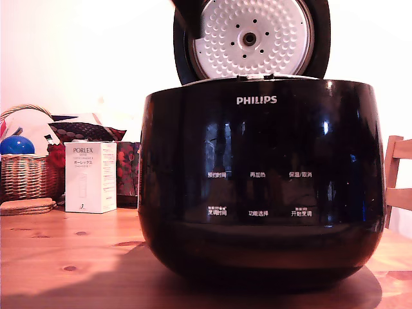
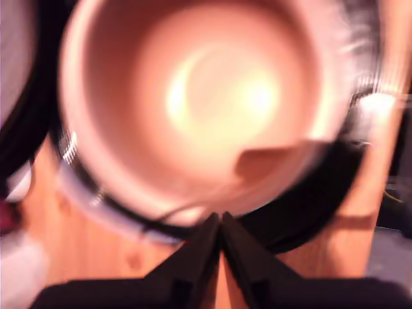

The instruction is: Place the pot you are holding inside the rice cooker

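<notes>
The pot (image 2: 193, 96) is seen from straight above in the blurred wrist view, mouth up, its rim clear of the gripper (image 2: 221, 222), whose jaws are drawn almost together. It is ringed by the rice cooker (image 1: 257, 193), seemingly centred in the opening. How deep it sits cannot be told. The lid (image 1: 251, 38) is raised behind the cooker, leaving room overhead.

I'm seeing the exterior view's backdrop blowing out white, glare streaking the rice cooker (image 1: 261, 180), while the wrist view is smearing badly (motion blur, overexposed centre).
</notes>
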Motion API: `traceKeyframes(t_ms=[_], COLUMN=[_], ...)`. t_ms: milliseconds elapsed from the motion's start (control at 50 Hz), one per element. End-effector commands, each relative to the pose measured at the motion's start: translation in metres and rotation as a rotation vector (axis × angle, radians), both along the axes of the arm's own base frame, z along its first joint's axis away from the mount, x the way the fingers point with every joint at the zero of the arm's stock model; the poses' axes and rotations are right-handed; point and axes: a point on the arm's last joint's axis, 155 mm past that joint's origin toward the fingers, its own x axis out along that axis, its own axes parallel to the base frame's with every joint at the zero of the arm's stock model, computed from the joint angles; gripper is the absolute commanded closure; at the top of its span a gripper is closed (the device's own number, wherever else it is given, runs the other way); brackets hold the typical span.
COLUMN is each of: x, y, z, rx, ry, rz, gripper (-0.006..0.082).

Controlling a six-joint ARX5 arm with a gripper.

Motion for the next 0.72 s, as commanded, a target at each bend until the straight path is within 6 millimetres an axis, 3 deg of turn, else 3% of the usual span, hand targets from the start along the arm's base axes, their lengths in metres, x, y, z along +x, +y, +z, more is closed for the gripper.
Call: traceKeyframes(t_ms=[0,480,700], x=[0.012,0.088,0.103], y=[0.013,0.107,0.133], z=[0.015,0.032,0.033], rx=[-0.065,-0.251,-0.279], ry=[-0.015,-0.032,-0.04], rz=[0.125,0.733,0.849], gripper=[0.0791,0.0791,0.0791])
